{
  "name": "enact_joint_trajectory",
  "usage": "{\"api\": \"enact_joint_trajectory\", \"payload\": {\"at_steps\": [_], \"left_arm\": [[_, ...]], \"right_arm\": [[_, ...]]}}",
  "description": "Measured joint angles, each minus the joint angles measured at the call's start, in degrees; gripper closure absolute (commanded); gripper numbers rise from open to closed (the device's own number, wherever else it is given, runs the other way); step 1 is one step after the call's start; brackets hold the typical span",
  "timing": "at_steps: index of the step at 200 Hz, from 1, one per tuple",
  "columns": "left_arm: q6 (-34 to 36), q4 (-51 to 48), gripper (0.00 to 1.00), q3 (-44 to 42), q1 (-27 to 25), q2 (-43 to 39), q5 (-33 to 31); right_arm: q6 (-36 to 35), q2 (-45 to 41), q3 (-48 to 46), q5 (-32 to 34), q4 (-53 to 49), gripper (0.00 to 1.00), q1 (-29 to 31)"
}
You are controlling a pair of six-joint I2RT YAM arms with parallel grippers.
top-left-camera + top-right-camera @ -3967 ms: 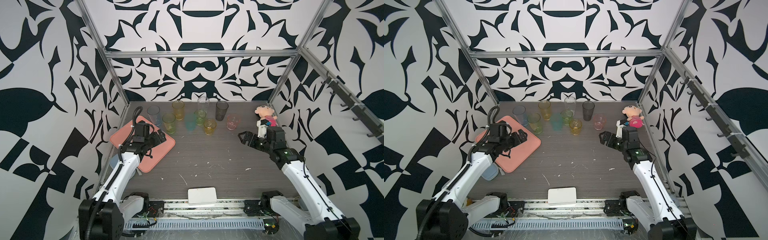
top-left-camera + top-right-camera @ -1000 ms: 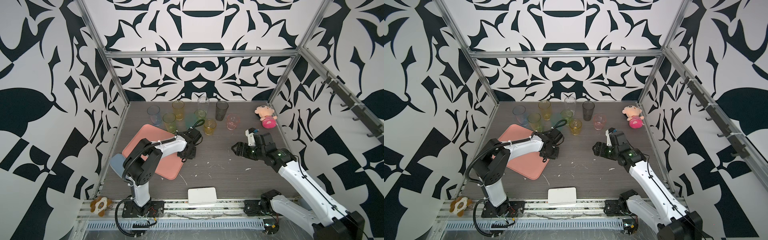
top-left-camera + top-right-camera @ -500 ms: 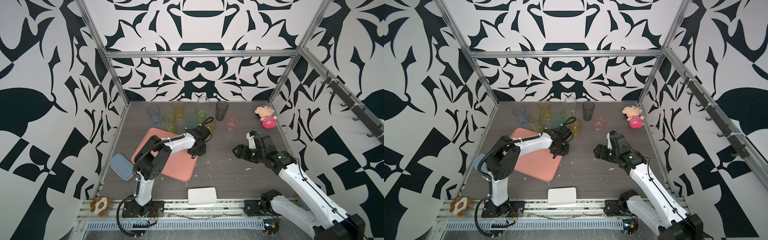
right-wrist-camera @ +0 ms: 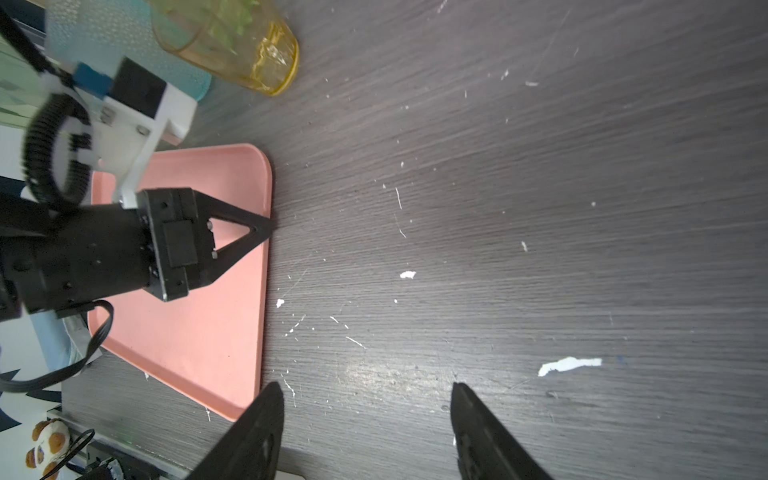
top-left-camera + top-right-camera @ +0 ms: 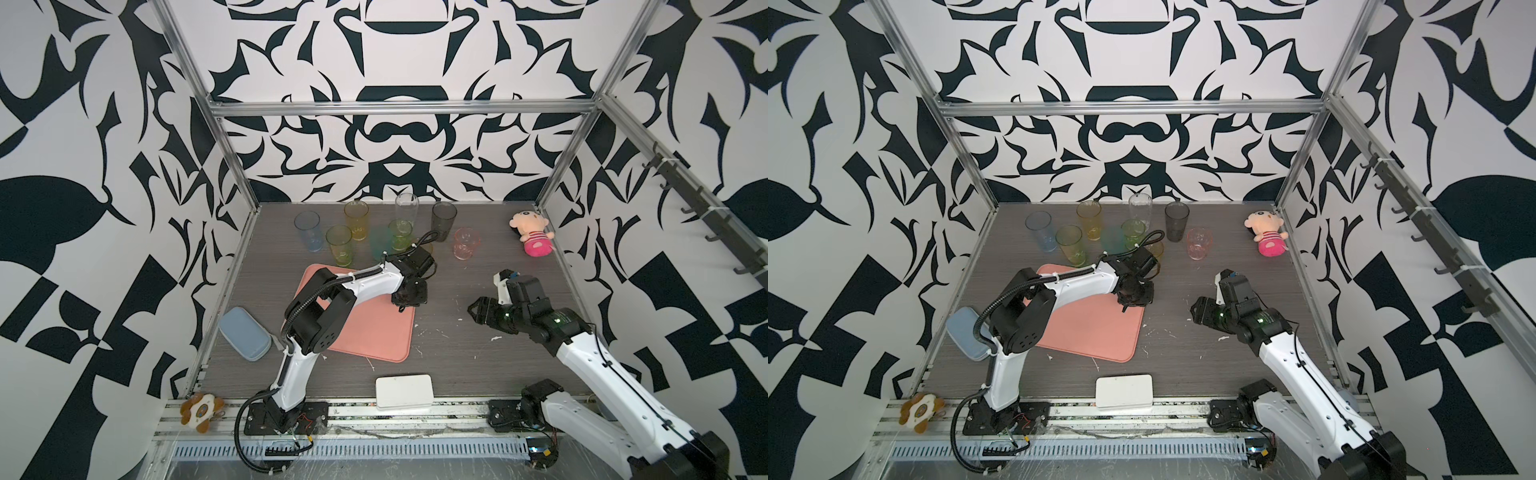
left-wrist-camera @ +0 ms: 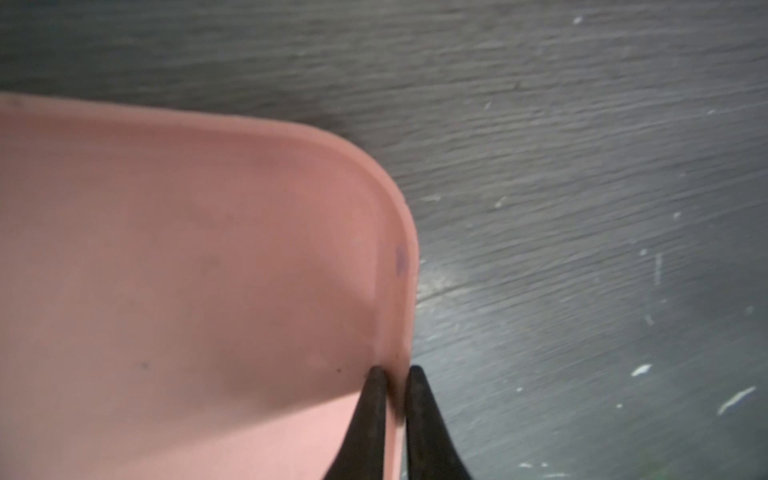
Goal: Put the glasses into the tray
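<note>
left gripper (image 6: 395, 374) clamped on tray (image 6: 187, 249) rim near its corner; slide low and slow so rim doesn't slip. glasses (image 5: 338, 249) stand just beyond tray, none inside. right gripper (image 4: 365, 386) spread, empty, beside tray.

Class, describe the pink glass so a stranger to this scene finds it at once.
At the far end of the dark table the glasses cluster. The pink glass stands at the right end, nearest the plush doll. Only it is rosy; its grey neighbour is taller.
</note>
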Motion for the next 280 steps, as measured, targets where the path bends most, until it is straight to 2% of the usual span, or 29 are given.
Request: {"api": "enact_joint_trajectory", "payload": {"at_steps": [30,51,75,97,117,140,200,217,266,280], "left_arm": [[-2.4,1.6,0.86,1.9,-0.7,1.5,0.9],[-3.7,2.5,0.76,3.5,-1.1,2.8,1.8],[-4.2,2.6,0.63,4.2,-1.2,2.9,2.4],[-3.8,2.2,0.59,3.0,-0.7,1.2,2.2],[-3.5,1.8,0.57,-1.7,0.5,-4.7,1.6],[-3.4,1.5,0.55,-9.6,3.5,-15.3,0.0],[-3.9,-0.7,0.5,-27.2,9.6,-37.3,-5.8],[-3.8,-2.3,0.49,-29.4,10.5,-41.3,-7.7],[-3.4,-4.9,0.48,-30.4,11.6,-50.2,-11.9],[-3.3,-5.2,0.47,-30.4,11.6,-51.1,-12.4]], "right_arm": [[1.3,0.0,-1.4,0.3,1.6,0.38,1.6],[2.5,0.4,-2.2,1.4,3.4,0.4,4.0],[4.1,3.2,-2.4,4.1,6.2,0.4,9.4],[4.9,8.0,-2.2,7.3,8.7,0.41,15.1],[5.5,13.3,-1.1,9.7,10.4,0.43,19.1],[5.9,19.7,1.6,12.4,12.1,0.46,23.0],[6.1,31.1,7.7,16.7,15.8,0.48,28.8],[6.3,34.3,9.3,17.5,16.0,0.54,29.8],[7.1,40.3,11.1,19.4,16.2,0.6,30.9],[7.0,41.1,11.1,19.8,16.2,0.66,30.9]]}}
